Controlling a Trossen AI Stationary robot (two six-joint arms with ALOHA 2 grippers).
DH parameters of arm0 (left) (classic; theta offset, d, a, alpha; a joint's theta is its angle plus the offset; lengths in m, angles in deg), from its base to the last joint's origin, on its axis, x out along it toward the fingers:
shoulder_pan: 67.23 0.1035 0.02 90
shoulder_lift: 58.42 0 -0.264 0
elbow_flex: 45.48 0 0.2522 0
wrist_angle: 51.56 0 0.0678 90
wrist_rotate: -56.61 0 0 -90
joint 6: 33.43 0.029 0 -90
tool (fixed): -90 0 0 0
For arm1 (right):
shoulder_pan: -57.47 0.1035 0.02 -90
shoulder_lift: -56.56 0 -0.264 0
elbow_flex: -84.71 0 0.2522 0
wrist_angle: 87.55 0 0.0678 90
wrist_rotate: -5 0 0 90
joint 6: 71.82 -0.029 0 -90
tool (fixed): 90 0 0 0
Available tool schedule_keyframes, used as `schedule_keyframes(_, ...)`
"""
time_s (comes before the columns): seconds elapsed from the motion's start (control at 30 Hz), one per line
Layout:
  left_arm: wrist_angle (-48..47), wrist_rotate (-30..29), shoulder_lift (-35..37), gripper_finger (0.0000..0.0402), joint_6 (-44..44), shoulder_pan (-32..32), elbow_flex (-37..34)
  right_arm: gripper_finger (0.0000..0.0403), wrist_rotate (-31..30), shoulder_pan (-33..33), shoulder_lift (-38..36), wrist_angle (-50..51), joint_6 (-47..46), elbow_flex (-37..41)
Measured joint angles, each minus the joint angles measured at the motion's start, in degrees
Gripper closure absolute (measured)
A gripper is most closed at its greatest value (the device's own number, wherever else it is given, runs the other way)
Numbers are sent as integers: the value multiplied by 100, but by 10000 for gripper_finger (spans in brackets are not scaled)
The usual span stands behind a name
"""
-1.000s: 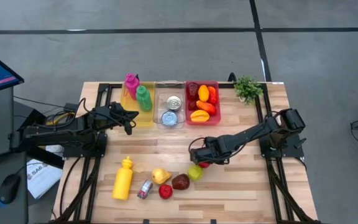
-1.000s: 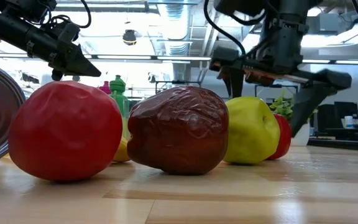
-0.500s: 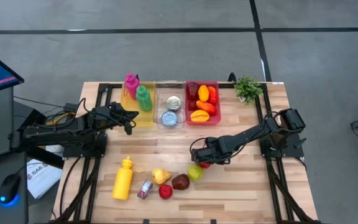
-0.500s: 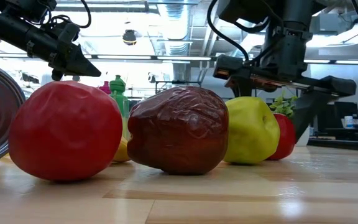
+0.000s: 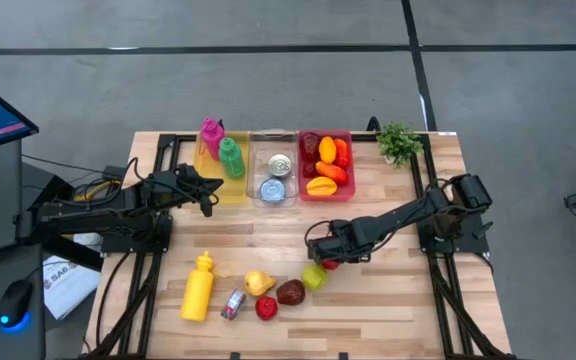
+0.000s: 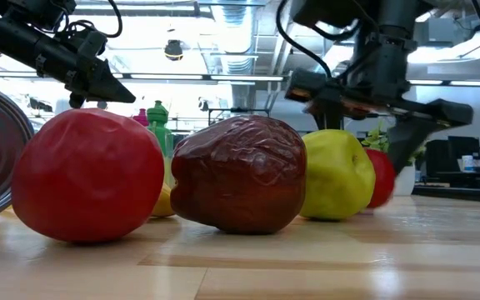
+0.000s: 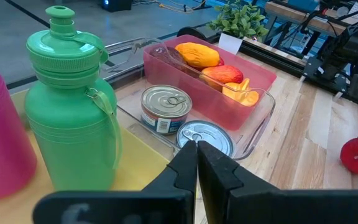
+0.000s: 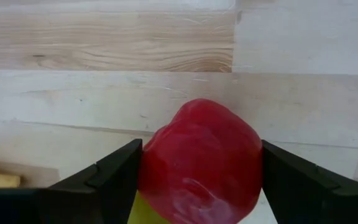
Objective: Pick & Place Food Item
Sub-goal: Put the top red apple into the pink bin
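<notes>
Red pepper [image 8: 199,163], low on the tabletop [image 5: 388,300] beside the green apple [image 5: 314,276], sits between the right tool's [image 5: 328,255] spread fingers, looks light, glossy and slippery, best pinched across its widest middle; left tool [image 7: 196,163] is closed near the bins.

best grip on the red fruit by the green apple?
Across the red fruit's widest middle, coming straight down. The right gripper already straddles it with one finger on each flank. The green apple touches one side, so keep the fingers off that side.
</notes>
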Motion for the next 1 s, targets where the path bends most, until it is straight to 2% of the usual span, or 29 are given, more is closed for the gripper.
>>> schedule_keyframes(0.3, 1, 0, 0, 399, 0, 0, 0, 121, -38, -470, -13, 774, 1039, -942)
schedule_keyframes(0.67, 2, 0, 0, 399, 0, -2, 0, 121, -697, -1409, -13, 2352, 2495, -2263)
schedule_keyframes(0.77, 2, 0, 2, 399, 0, -2, 0, 121, -893, -1778, -15, 2545, 3090, -2526)
schedule_keyframes(1.0, 2, 0, 2, 399, -2, -2, 0, 121, -911, -2824, -15, 2548, 4961, -2839)
